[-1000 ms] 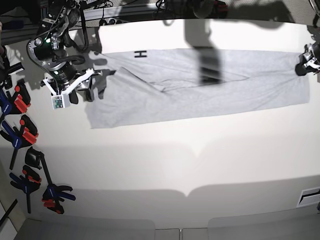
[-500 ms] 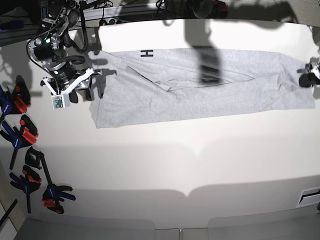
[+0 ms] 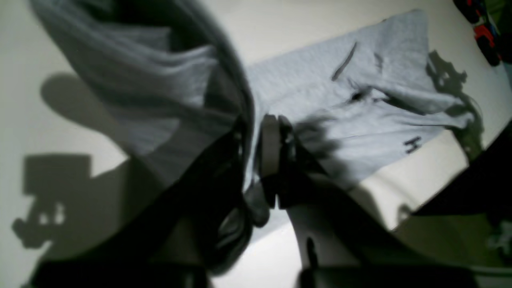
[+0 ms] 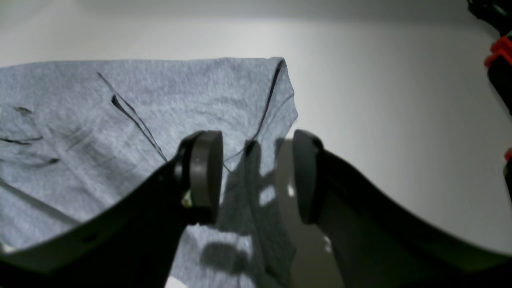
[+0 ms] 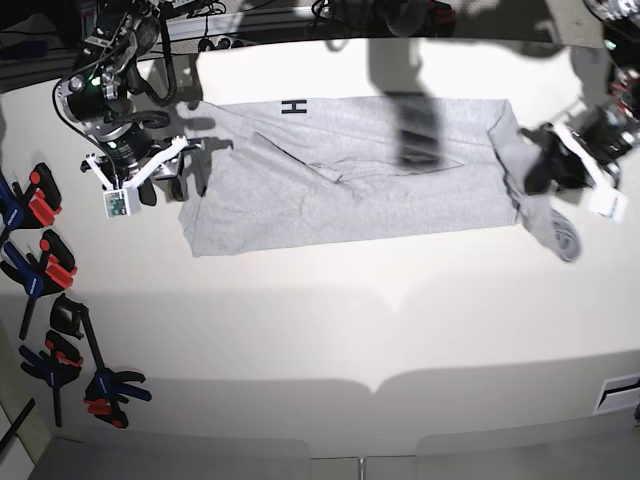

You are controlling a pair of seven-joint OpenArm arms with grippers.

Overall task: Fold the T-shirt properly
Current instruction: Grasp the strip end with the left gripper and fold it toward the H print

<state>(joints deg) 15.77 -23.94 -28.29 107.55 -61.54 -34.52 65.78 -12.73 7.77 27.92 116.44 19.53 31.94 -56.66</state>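
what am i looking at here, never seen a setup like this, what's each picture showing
It is a two-armed robot folding laundry. One picture looks down on a white table; the other two come from cameras on each arm's wrist. A grey T-shirt lies spread out, a black "H" showing. The left claw, on the overhead picture's right, is shut on the shirt's end and lifts it. The right claw hangs open over the other end, holding nothing. Spring clamps lie along the table's edge.
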